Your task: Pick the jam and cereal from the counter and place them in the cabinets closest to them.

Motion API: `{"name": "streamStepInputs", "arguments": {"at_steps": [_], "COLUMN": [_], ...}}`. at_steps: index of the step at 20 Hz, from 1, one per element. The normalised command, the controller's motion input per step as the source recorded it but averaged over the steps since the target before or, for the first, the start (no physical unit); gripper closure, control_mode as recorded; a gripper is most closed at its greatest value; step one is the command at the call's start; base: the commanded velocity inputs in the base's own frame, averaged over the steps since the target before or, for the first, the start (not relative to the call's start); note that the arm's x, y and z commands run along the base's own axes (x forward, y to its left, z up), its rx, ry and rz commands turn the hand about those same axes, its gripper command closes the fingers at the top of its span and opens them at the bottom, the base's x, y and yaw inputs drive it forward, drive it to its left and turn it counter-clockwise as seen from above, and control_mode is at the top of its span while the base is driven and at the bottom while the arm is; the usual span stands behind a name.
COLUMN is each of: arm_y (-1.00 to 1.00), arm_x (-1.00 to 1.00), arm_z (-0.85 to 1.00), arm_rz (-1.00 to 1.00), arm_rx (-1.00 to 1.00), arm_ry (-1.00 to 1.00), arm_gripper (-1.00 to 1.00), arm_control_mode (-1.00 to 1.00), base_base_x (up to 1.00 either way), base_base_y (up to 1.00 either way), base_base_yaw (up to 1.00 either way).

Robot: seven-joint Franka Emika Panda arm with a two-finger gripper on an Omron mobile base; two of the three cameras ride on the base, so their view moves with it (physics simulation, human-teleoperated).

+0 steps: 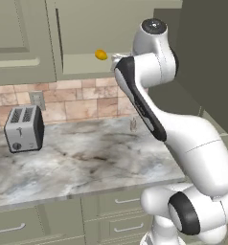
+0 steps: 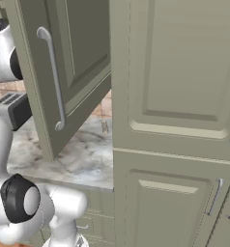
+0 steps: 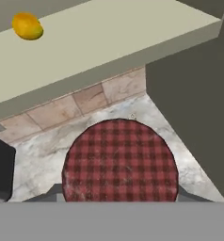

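The jam [image 3: 119, 162] shows from above as a round red checked lid, large and close to the hand camera. My gripper [image 3: 119, 197] is shut on it, with a grey finger [image 3: 52, 193] at each side of the jar. The jar hangs well above the marble counter [image 3: 38, 164], just in front of and below the open cabinet's shelf [image 3: 109, 42]. In the left base view my hand is at that shelf's edge [image 1: 82, 60], mostly hidden behind my forearm. The cereal is out of view.
A small yellow lemon-like fruit [image 3: 27, 26] [image 1: 101, 55] lies on the shelf. The cabinet door [image 2: 64, 72] stands swung open with its bar handle [image 2: 53, 77] outward. A toaster [image 1: 24, 128] sits at the counter's left. A tall dark unit [image 3: 198, 103] walls the right side.
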Motion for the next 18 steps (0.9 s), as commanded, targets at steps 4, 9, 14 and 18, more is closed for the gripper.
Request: {"name": "streamStepInputs", "arguments": {"at_steps": [4,9,14,18], "arm_y": [-0.13,-0.06,0.0,-0.03], "arm_x": [0.09,-0.01,0.08,0.27], "arm_z": [0.44,0.21,0.04,-0.16], "arm_rz": [-0.05,-0.02,0.0,0.0], "arm_rx": [0.01,0.0,0.0,0.0], "arm_ry": [-0.07,-0.15,-0.1,-0.03], "arm_gripper": [1.0,1.0,1.0,1.0], "arm_control_mode": [-1.0,-1.0,-1.0,-1.0], "base_base_x": [0.0,0.0,0.0,0.0], "base_base_y": [0.0,0.0,0.0,0.0], "base_base_yaw": [0.0,0.0,0.0,0.0]}}
